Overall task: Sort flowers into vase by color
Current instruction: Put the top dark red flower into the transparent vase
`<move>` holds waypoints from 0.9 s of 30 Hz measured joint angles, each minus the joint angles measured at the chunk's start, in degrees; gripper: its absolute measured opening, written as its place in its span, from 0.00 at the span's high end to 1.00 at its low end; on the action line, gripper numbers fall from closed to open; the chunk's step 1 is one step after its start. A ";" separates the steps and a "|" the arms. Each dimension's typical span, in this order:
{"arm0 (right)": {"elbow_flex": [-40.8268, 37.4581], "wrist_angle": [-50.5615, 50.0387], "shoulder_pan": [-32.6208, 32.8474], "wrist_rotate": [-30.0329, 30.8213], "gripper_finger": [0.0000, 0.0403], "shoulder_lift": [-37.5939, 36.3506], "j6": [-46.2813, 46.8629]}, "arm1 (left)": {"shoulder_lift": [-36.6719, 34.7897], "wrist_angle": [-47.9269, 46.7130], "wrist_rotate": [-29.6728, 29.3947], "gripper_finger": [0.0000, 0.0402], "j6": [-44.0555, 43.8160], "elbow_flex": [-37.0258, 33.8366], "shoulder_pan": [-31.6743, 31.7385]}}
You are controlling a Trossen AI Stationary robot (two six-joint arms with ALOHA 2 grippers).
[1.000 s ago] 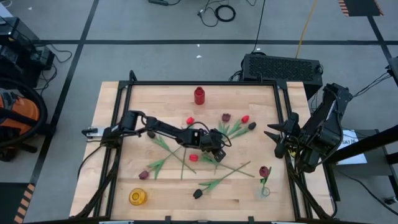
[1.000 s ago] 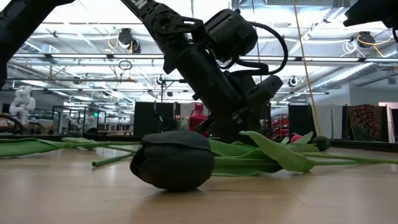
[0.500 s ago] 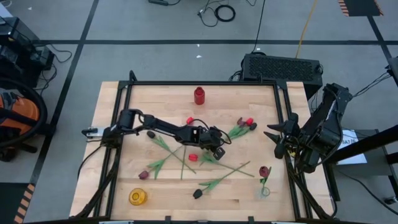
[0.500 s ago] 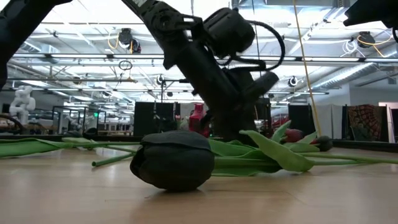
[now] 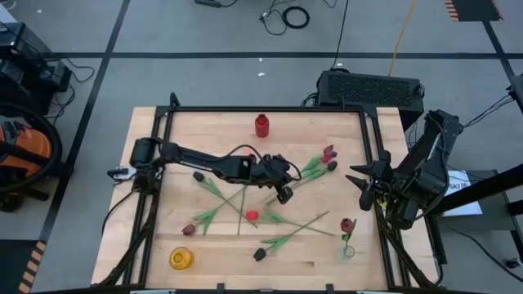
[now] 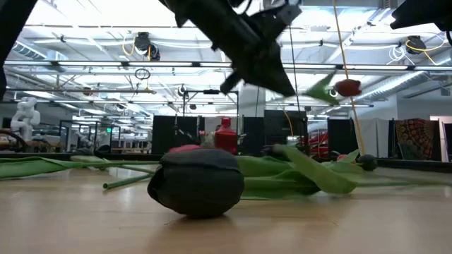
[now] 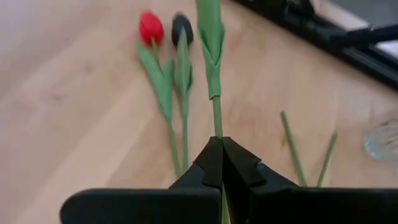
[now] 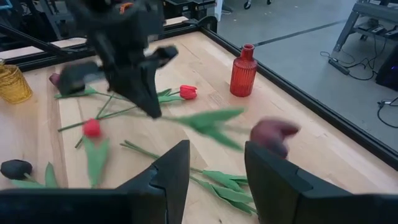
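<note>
My left gripper (image 5: 283,195) hangs above the table's middle, shut on the green stem of a maroon-headed flower (image 5: 329,152) that is lifted off the wood. Its leaf (image 6: 321,90) and head (image 6: 347,87) float level in the low view. Below it lie a red flower (image 7: 150,28) and a black flower (image 7: 182,28), side by side on the table. A red vase (image 5: 261,125) stands at the far edge, a yellow vase (image 5: 181,258) near left, and a clear vase (image 5: 349,251) near right holding one maroon flower (image 5: 347,224). My right gripper (image 8: 214,152) waits open at the right edge. My left gripper pinches the flower's thin stem (image 7: 217,124) below its leaves, between its two shut fingertips (image 7: 210,152). The fingers slant down from the table's left, and the stem runs on straight ahead of them. The flower is lifted clear, roughly level, its head toward the far right.
More flowers lie loose on the wood: a red head (image 5: 252,215), a black head (image 5: 260,255) near the front, a maroon head (image 5: 189,229) and a black head (image 5: 197,175) on the left. Their stems cross in the middle. A black frame (image 5: 372,139) borders the table.
My left gripper has risen from the table with the maroon flower, which lay flat among the others a second ago. The flower is now lifted clear, and its head has swung toward the table's right. The red and black flowers beside it stayed on the wood.
</note>
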 joint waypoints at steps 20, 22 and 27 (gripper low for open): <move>0.00 -0.13 -0.09 5.68 0.64 -0.02 -0.26 | -9.93 6.35 -4.57 1.00 7.75 0.09 -0.72; 0.00 -0.13 -0.11 7.16 0.64 -0.02 -0.24 | -10.15 8.40 -3.93 1.00 8.44 0.09 -0.75; 0.00 0.08 -1.24 7.95 0.64 -0.02 -0.51 | -10.71 12.99 -1.05 1.00 8.56 0.09 -0.81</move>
